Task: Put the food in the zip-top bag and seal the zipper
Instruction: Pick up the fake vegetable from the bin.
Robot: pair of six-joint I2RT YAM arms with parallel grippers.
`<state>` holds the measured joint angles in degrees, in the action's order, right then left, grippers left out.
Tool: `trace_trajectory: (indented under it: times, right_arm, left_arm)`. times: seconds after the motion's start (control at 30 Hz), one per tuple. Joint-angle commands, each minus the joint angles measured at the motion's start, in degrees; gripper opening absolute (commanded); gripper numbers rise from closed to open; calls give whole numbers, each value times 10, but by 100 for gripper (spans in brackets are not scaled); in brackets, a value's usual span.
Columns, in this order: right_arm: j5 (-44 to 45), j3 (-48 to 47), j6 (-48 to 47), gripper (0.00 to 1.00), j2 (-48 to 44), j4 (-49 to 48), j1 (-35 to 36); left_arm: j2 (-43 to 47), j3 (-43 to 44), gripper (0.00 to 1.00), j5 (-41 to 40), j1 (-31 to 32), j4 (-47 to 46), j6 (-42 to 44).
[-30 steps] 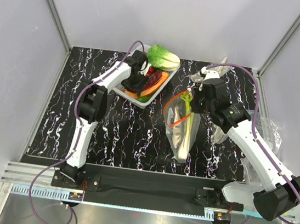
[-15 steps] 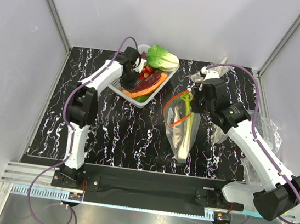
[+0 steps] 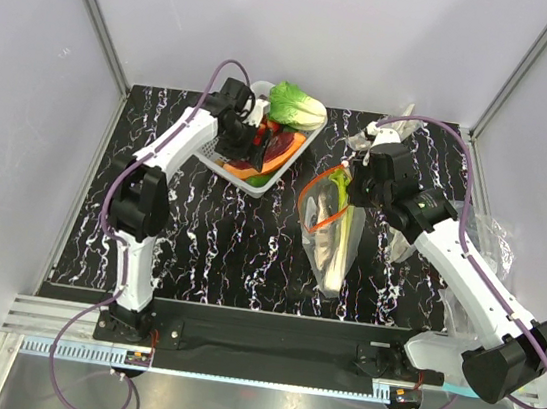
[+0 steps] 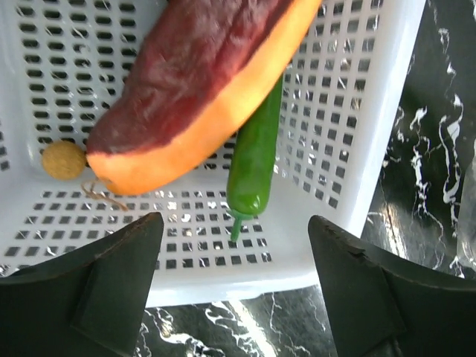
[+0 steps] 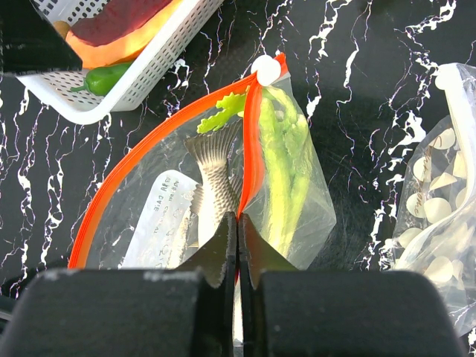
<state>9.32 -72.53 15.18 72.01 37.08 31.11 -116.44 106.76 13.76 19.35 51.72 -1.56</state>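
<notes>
Just ahead of the spread left claw (image 4: pixel 234 223), a green piece (image 4: pixel 255 160) lies in the white basket (image 4: pixel 387 111), partly under an orange slice (image 4: pixel 193 82), so straddle its bare end squarely, while the right claw (image 5: pixel 236 223) pinches the zipper (image 5: pixel 251 149) of the gaping zip-top bag (image 5: pixel 149 193).

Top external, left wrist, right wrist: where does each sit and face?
Top external: above and behind, looking down on the black marbled table; left arm and right arm whole.
Left wrist: looks down into the white perforated basket at a green pepper; open left gripper below.
Right wrist: looks down on the clear zip-top bag; right gripper shut on its red-orange zipper.
Both wrist views share basket and pepper.
</notes>
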Motion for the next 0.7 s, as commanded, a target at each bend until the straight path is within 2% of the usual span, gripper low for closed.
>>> trace_trajectory:
  times: [0.0, 0.23, 0.4, 0.57, 0.63, 0.67]
  right_arm:
    - [-9, -23, -5, 0, -3, -21, -3]
    - [-13, -25, -1, 0, -6, -15, -3]
    - [-14, -29, 0, 0, -4, -14, -4]
    - [-26, -30, 6, 0, -2, -15, -3]
    - [-26, -30, 7, 0, -3, -15, -3]
    - [-26, -30, 6, 0, -3, -15, -3]
  left_arm:
    - [-12, 32, 85, 21, 9, 28, -4]
    - [-64, 61, 80, 29, 17, 69, 6]
    - [-60, 29, 80, 36, 24, 44, 6]
    - [-91, 44, 78, 24, 24, 55, 2]
    - [-99, 42, 76, 29, 24, 54, 2]
    - [-99, 38, 71, 33, 24, 51, 1]
